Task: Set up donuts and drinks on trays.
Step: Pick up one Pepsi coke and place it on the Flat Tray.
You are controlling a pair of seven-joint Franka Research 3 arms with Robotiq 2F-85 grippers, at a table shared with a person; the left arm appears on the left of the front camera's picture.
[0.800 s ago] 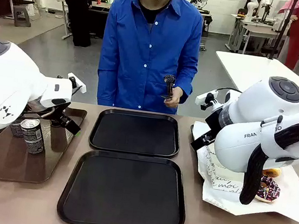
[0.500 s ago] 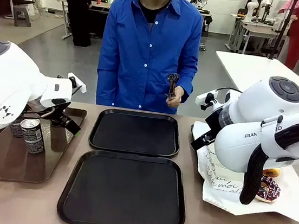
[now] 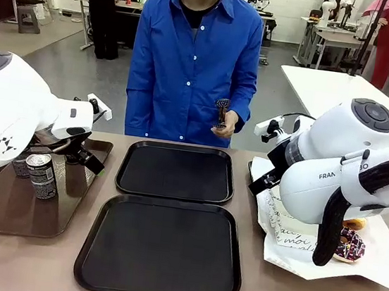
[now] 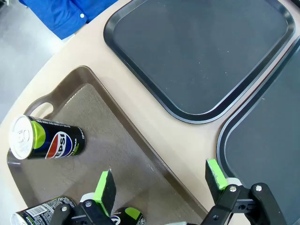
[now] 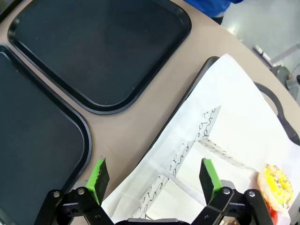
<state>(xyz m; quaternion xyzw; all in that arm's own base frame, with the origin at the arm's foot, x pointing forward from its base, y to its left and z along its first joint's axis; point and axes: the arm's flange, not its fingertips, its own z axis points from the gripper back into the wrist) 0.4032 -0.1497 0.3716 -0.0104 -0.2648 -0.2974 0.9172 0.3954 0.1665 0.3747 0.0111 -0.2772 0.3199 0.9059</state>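
Brown tray holds the cans; donuts sit on white paper, right side. Two black trays mid-table. Left gripper over brown tray's rim, right gripper over paper's edge, both spread wide, gripping nothing. Arms unmoved since earlier; person's hand shifted slightly

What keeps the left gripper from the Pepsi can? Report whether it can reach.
Likely yes: the left gripper is open above the brown tray, with only bare tray between it and the Pepsi can.
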